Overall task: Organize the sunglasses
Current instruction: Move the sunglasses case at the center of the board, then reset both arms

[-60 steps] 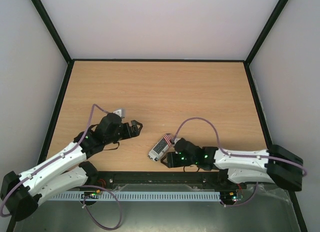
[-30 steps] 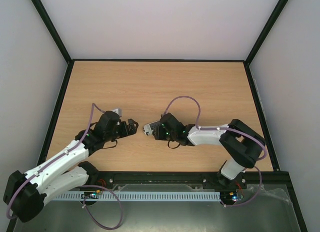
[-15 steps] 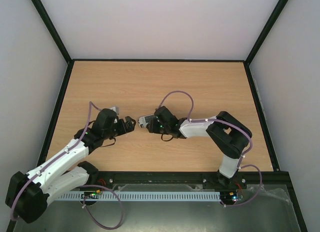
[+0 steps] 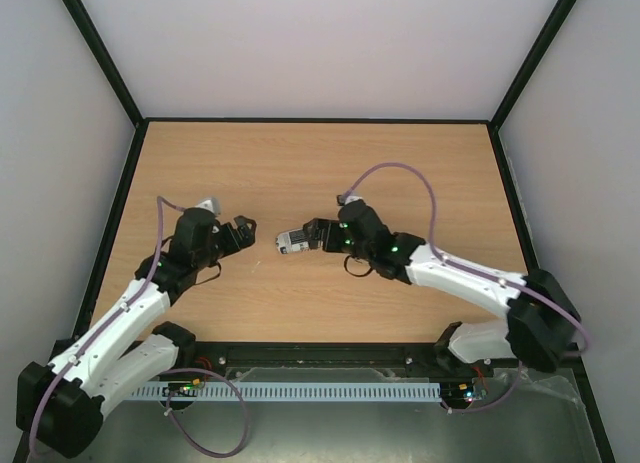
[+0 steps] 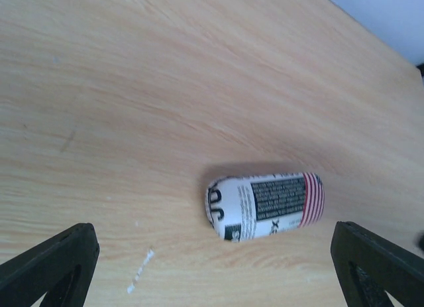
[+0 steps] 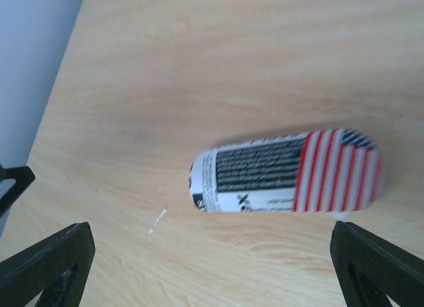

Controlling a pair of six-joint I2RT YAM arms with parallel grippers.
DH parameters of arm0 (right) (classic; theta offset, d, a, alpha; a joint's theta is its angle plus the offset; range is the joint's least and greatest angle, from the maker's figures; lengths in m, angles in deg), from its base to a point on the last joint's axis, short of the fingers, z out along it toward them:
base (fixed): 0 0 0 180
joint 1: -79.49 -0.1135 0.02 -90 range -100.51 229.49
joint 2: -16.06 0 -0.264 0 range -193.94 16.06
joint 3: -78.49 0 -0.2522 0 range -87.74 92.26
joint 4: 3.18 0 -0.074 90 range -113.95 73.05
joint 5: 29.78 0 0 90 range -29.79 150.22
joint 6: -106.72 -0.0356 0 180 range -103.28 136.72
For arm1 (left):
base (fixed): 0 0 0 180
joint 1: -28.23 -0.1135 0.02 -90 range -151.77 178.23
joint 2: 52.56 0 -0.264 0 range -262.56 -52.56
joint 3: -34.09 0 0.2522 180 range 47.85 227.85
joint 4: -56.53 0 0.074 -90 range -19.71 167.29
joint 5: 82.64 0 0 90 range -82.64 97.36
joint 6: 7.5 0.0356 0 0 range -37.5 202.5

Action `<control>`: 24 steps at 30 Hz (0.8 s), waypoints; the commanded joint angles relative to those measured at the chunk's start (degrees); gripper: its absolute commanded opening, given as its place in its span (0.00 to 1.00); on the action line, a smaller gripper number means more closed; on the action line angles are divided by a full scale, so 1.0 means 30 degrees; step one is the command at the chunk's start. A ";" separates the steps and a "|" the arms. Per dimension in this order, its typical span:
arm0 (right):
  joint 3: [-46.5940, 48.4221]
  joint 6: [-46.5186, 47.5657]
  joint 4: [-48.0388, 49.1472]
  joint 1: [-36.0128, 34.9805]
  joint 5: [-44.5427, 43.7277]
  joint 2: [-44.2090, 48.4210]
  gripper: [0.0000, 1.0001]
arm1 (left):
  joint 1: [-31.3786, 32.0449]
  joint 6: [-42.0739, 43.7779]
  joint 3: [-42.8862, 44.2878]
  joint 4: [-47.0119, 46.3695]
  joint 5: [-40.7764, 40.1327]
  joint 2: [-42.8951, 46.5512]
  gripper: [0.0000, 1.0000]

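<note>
**Overhead view only.** Two arms reach in over a wooden table (image 4: 330, 163), one per side, each trailing one purple cable (image 4: 400, 173). Their tips face each other, with one oblong case (image 4: 290, 241) between them. This view does not show the print on the case clearly.

**Wrist views only.**
- Case markings: red and white stripes at one end, a black text block in the middle, white at the other end. The blue corner shows in the right wrist view alone.
- One small white fleck (image 5: 139, 279) lies on the wood.
- From the left wrist, the fleck is nearer the fingers than the case is. From the right wrist, it lies off the white end of the case.

**Count.** Arms 2, grippers 2, cables 2, case 1, fleck 1.

**Left gripper** (image 5: 212, 257). The fingers are spread wide and hold nothing. The case lies ahead of them on the table, apart from both fingertips. It sits nearer the finger at the right of that view, striped end that way.

**Right gripper** (image 6: 212, 260). The fingers are spread wide and hold nothing. The case lies crosswise just ahead, touching neither fingertip. Its striped end is toward the finger at the right of that view.

**Sunglasses.** They cannot be seen in any view. The case is shut, and whether it holds them cannot be told.
</note>
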 commanded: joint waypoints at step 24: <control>-0.8862 0.5761 0.9541 1.5738 -1.0373 0.6435 0.99 | -0.6217 1.0817 -0.3322 -1.6182 -0.5034 -0.6464 1.00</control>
